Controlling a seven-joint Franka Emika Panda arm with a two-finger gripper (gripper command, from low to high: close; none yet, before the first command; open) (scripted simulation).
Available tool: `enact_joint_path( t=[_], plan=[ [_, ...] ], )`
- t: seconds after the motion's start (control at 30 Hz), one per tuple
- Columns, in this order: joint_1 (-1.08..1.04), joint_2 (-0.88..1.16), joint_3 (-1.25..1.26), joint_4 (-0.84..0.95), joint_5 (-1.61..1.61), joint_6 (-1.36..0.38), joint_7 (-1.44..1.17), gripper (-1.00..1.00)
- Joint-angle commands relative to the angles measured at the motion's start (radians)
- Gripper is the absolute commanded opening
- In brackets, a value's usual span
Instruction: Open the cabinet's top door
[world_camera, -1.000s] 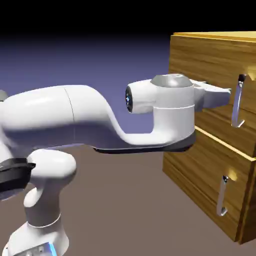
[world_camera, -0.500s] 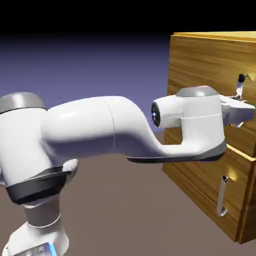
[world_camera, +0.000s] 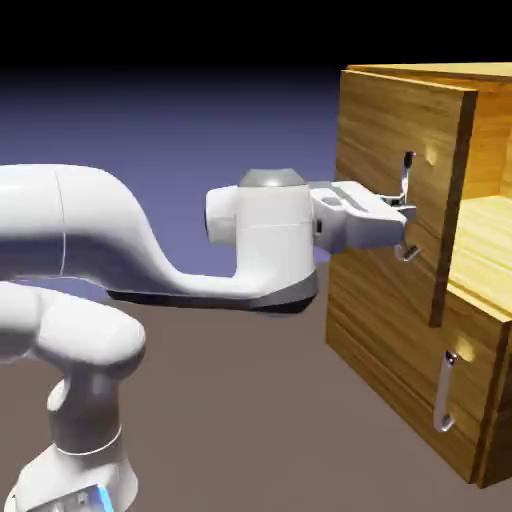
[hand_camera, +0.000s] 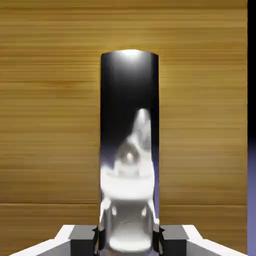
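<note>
White two-finger gripper (world_camera: 402, 212) clamped on the silver bar handle (world_camera: 407, 180) of the wood-grain upper door (world_camera: 385, 150), which stands open.

From where I'm standing, the upper door is swung out from the big boxy cabinet of golden-brown wood (world_camera: 492, 370), and past its free edge I can see into the pale yellow wooden compartment (world_camera: 485, 235). The gripper has the handle about midway down, with bare metal showing above and below. Up close, in the hand view, the small grey fingertips (hand_camera: 172, 241) sit one on each side of the shiny bar, which mirrors something whitish. Below, the wood-grain lower door (world_camera: 400, 340) is closed, its own slim metal handle (world_camera: 444, 392) upright and well apart from the gripper. The white jointed arm (world_camera: 130, 230) reaches in from the exterior view's left.
</note>
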Motion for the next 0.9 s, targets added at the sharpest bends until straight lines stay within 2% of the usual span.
enact_joint_path(
  t=[0.0,0.4,0.87],
  plan=[
    [-0.036,-0.012,0.034,-0.032,0.031,-0.019,-0.009,-1.0],
    [-0.351,-0.251,0.465,-0.35,0.501,-0.225,-0.165,-1.0],
    [-0.341,-0.477,0.955,-0.484,1.099,-0.523,-0.33,-1.0]
  ],
)
